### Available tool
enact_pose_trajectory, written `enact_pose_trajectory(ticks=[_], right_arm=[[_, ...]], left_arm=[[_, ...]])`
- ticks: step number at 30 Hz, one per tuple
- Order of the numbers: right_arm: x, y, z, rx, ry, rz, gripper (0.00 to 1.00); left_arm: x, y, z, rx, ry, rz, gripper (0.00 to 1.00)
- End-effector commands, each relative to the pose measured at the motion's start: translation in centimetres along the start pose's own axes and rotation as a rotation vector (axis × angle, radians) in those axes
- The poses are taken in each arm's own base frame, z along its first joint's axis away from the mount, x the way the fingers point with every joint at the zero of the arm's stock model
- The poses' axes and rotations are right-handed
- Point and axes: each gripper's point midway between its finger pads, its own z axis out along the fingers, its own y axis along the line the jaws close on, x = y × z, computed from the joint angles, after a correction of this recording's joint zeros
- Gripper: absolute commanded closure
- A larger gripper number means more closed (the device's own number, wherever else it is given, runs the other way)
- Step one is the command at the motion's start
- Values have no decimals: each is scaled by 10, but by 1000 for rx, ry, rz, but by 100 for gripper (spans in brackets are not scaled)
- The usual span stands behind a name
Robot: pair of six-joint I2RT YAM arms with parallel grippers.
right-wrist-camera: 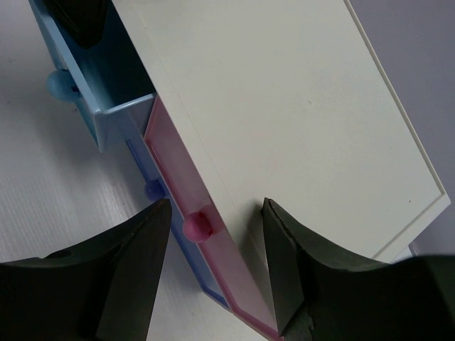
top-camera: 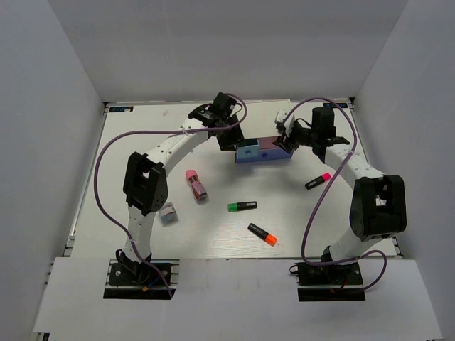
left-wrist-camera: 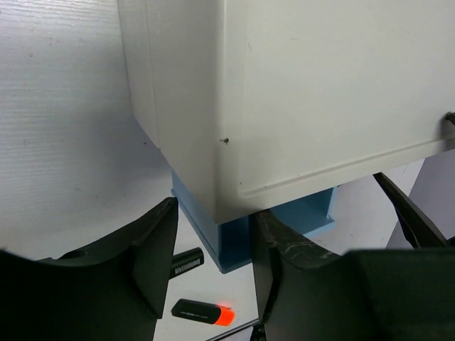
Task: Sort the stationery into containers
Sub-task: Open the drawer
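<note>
The containers are one white drawer box (top-camera: 264, 151) at the back middle. Its light-blue drawer (right-wrist-camera: 106, 92) is pulled out, and the pink drawer (right-wrist-camera: 186, 188) is pushed in. My left gripper (left-wrist-camera: 213, 263) is open at the box's left end, its jaws straddling the blue drawer's side wall (left-wrist-camera: 234, 249). My right gripper (right-wrist-camera: 213, 266) is open, with one finger on the white top and the other in front of the pink knob (right-wrist-camera: 197, 226). On the table lie the green (top-camera: 242, 207), orange (top-camera: 262, 234) and pink (top-camera: 318, 181) highlighters, a pink oblong item (top-camera: 195, 183) and a grey-blue piece (top-camera: 168, 213).
White walls close in the table at the back and on both sides. Purple cables loop off both arms. The lower blue-violet drawer's knob (right-wrist-camera: 153, 188) shows under the pink drawer. The orange highlighter (left-wrist-camera: 202, 312) lies well in front of the left jaws.
</note>
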Motion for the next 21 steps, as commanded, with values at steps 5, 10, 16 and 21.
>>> enact_pose_trajectory(ticks=[5,10,16,21], right_arm=[[-3,-13,8,28,8,-11,42],[-4,-18,12,53,18,-2,43],[-3,-22,17,79,34,5,43],[-2,-24,19,88,39,11,43]], left_arm=[[11,-7,-11,-4,13,62,49],[21,-12,-16,10,27,86,50],[36,-16,-27,26,55,101,50],[53,-13,-32,17,80,108,50]])
